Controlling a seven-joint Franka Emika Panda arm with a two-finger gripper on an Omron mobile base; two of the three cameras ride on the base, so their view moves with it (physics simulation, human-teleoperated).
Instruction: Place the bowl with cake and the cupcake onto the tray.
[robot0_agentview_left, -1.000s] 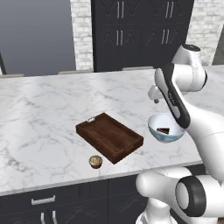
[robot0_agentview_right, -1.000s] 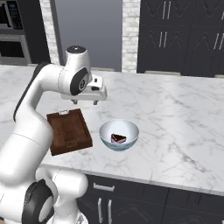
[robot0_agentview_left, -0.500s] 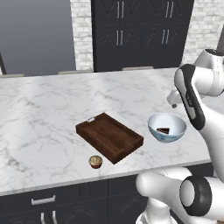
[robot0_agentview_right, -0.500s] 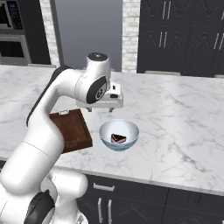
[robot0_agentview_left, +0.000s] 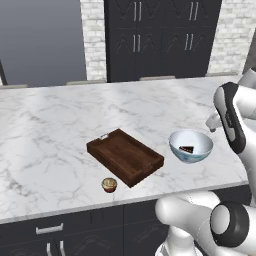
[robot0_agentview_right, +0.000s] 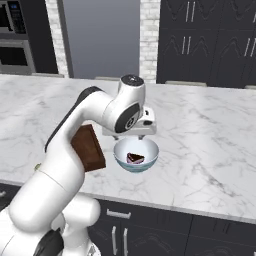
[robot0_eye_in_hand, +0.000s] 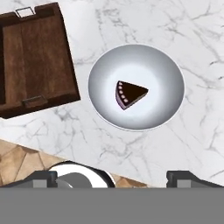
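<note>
The bowl (robot0_agentview_left: 190, 146) sits on the counter (robot0_agentview_left: 45, 130) just right of the tray (robot0_agentview_left: 125, 156), cake (robot0_eye_in_hand: 129, 94) inside. The gripper (robot0_eye_in_hand: 112, 177) hovers above, jaws wide. The bowl looks rigid, smooth and likely slippery; pinching its thin rim seems best.

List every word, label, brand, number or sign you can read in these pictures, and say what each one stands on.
None can be read.
The tray, the bowl, the cake, the cupcake and the counter carry no writing.
The oven panel is too blurred to show any text.
</note>
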